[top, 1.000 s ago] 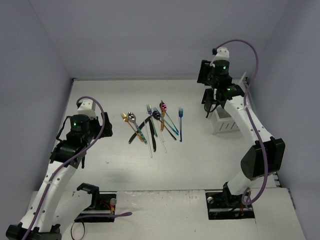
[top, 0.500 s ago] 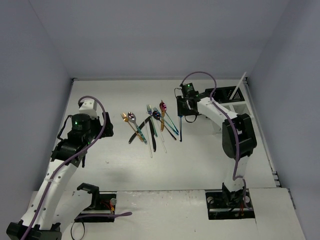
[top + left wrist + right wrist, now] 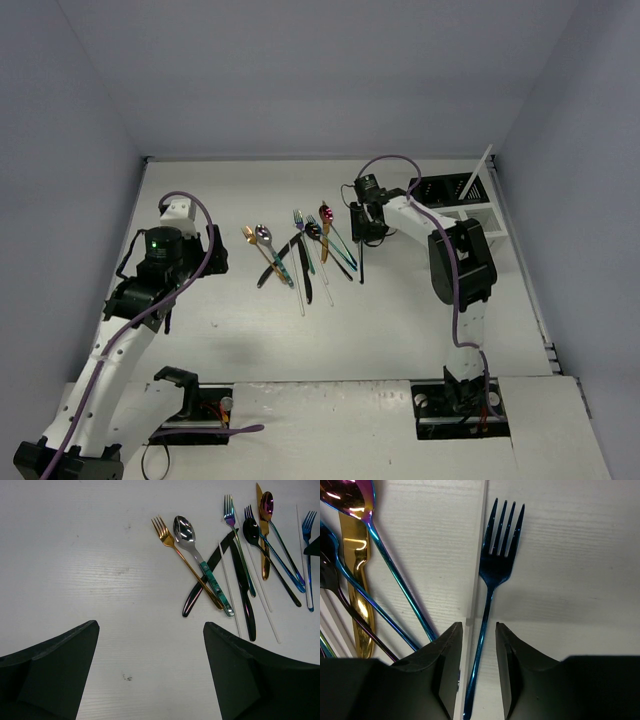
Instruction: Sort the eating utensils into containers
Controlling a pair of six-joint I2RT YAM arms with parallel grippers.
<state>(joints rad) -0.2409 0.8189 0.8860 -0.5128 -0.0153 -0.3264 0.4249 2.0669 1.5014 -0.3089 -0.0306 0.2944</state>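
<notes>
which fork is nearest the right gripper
The blue fork, the rightmost piece in the row: its handle runs between the right gripper's open fingers. The gold fork lies far off at the left end.

The blue fork [image 3: 495, 565] gleamed like polished metal, glossy right along its tines. The gold knife [image 3: 356, 570] shone just as slick and mirror-smooth. The table [image 3: 570, 555] looked matt white, faintly grained like painted wood. The right gripper [image 3: 477, 640] showed dull black plastic.
</notes>
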